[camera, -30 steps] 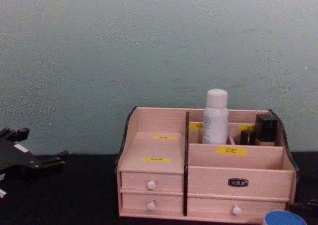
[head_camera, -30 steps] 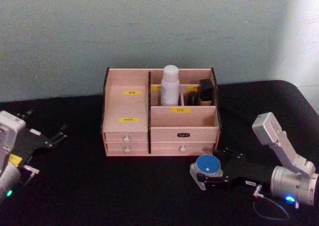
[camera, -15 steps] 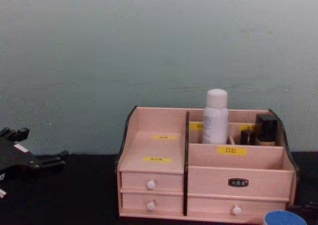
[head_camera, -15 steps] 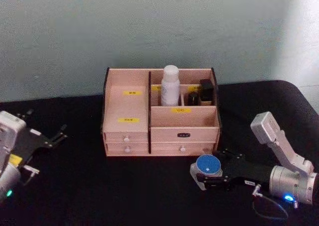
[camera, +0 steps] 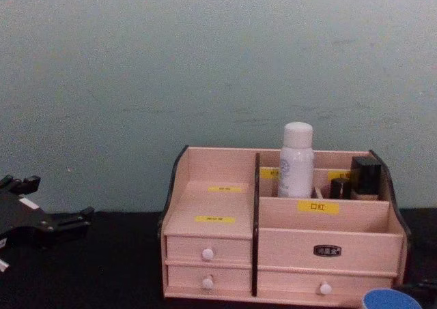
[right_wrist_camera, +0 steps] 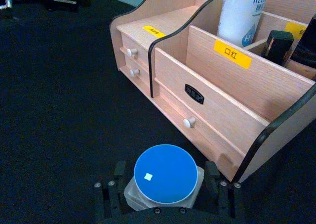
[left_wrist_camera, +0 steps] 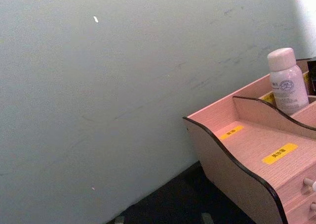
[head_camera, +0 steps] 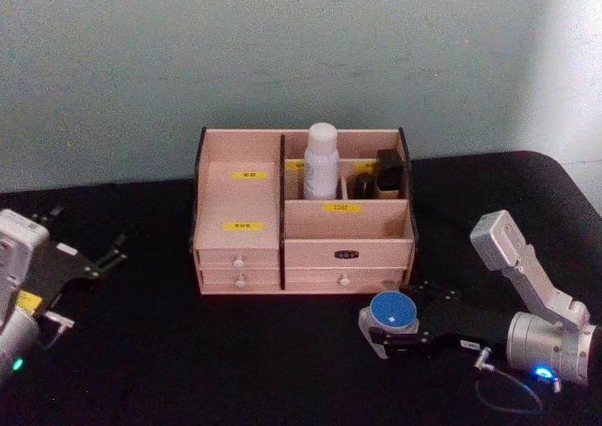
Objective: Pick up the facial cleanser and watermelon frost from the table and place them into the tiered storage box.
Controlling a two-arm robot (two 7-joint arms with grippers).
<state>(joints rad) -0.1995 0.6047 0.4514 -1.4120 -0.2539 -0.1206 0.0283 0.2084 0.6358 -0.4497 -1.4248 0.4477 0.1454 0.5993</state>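
Note:
The tiered storage box (head_camera: 235, 205) stands at the middle of the black table, pale pink with yellow labels and white-knobbed drawers. A white bottle, the facial cleanser (head_camera: 321, 160), stands upright in its rear compartment, also seen from the chest (camera: 296, 160). The watermelon frost (head_camera: 391, 310), a low white jar with a blue lid, sits just in front of the box's right drawers. My right gripper (head_camera: 386, 325) is open around it, a finger on each side of the jar (right_wrist_camera: 165, 173). My left gripper (head_camera: 92, 283) rests open at the table's left, far from the box.
Two small dark containers (head_camera: 388, 170) stand in the box's back right compartment beside the cleanser. A pale wall rises close behind the box. A thin cable (head_camera: 508, 388) loops on the table by my right arm.
My right arm has shifted very slightly while the jar stays in the same spot between its open fingers. The left arm, the box and the bottle have not moved.

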